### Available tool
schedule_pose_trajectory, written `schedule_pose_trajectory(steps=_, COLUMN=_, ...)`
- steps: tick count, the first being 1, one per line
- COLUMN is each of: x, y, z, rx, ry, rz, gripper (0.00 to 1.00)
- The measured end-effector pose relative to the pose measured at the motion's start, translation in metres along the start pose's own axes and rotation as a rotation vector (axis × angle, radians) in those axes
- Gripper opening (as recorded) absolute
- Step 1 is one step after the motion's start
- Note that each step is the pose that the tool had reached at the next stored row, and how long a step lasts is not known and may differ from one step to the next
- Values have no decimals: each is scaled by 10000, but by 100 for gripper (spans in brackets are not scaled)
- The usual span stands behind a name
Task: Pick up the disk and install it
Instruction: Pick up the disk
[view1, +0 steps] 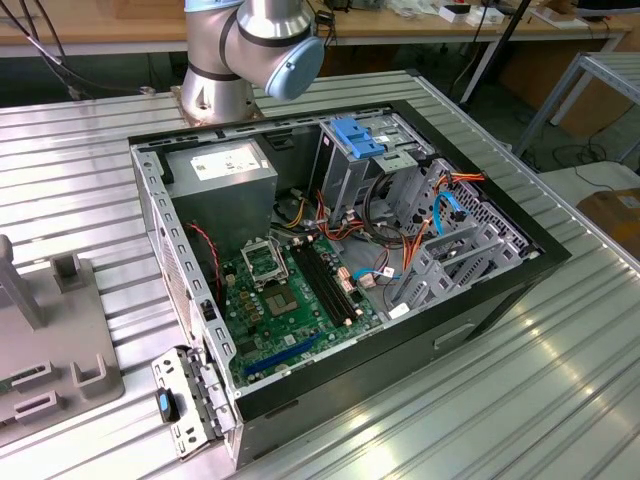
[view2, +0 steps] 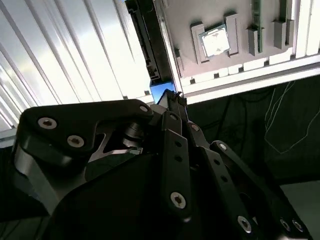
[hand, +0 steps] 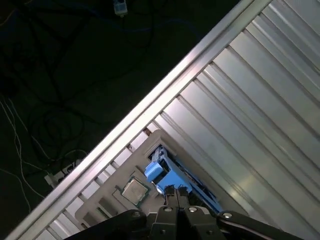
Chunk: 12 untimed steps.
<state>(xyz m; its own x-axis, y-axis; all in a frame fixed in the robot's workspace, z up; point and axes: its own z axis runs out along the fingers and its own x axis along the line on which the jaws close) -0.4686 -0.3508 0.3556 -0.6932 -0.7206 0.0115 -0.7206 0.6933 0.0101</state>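
I am hovering my gripper (hand: 175, 191) right at the disk's (hand: 159, 172) blue rail, my fingertips (hand: 169, 190) pressing together (I cannot tell whether they are touching it). The disk is sitting in the grey holder (hand: 107, 205), beside a processor chip (hand: 134, 191), near the ribbed table's (hand: 250, 125) edge.

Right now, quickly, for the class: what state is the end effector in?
End effector: right at the blue rail of the disk; closed; gripping or not cannot be told.
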Motion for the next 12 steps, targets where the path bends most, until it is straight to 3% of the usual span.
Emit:
schedule_pose_trajectory(steps=4, x=0, y=0, z=0, rx=16, ry=13, rz=-1328, gripper=11)
schedule_pose_trajectory(steps=12, x=0, y=0, z=0, rx=38, ry=33, rz=-3313, gripper=11)
